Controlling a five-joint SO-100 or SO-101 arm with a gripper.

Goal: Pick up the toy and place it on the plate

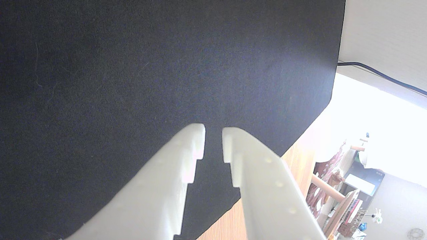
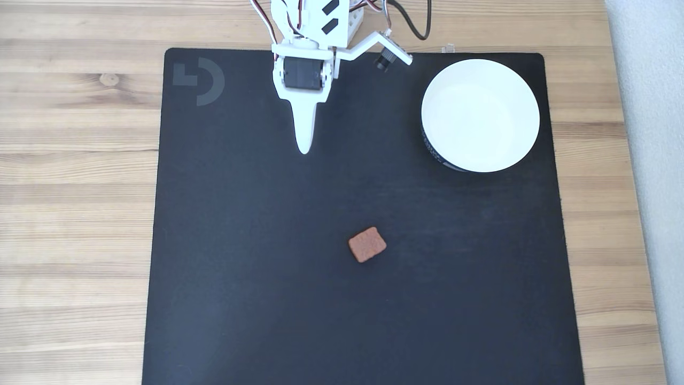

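Pincer [image 2: 304, 148]: hangs over the upper part of the black mat [image 2: 256, 278], tips pointing down the fixed view. In the wrist view [image 1: 213, 133] a narrow gap shows between the two white tips and nothing lies in it; I judge it nearly pressed together and empty.
Toy [image 2: 367, 244]: flat on the mat near its middle, turned slightly askew, well apart from the pincer, below and to the right of it in the fixed view.
Plate [image 2: 529, 115]: at the mat's upper right corner, nothing in it.
Desk [image 2: 75, 160]: wooden, carries the mat.
Step in hand: approach, not yet a grasp.
Advice: spread the tips wide before descending; line them up with the toy's tilted edges; come straight down over it.
Risk: the toy is low and flat, so tips set too high would likely slide over it.
Doubt: exactly how high the tips stand above the mat cannot be judged.
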